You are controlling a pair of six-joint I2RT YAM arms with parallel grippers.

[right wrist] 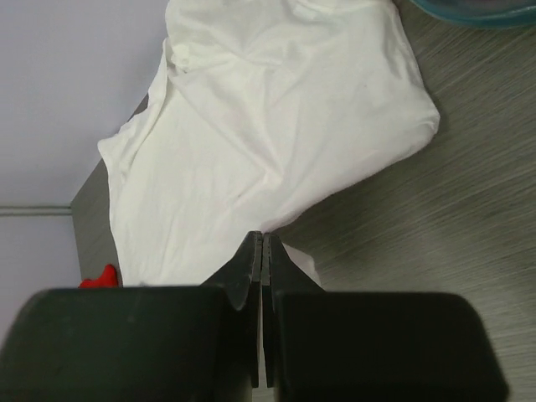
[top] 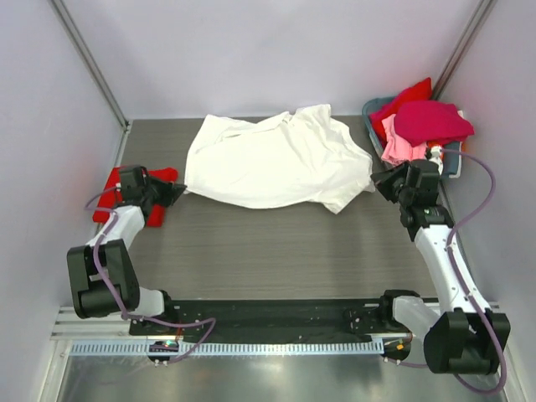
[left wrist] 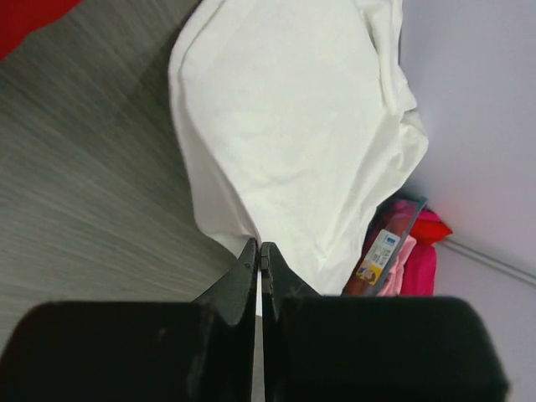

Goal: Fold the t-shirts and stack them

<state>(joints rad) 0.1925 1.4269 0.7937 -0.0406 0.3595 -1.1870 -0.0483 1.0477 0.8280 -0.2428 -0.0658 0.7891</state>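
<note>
Pinching opposite edges, the left gripper (top: 180, 193) and right gripper (top: 374, 181) were clenched on the white t-shirt (top: 268, 159) rumpled mid-table. A red t-shirt (top: 113, 181) lay beneath the left arm. Farther off, heaped t-shirts (top: 429, 122) filled the basket (top: 369, 110).

Red t-shirt (top: 110, 182) — partly hidden under the left end effector (top: 179, 192); basket label (left wrist: 379, 253) beyond it unreadable.
</note>
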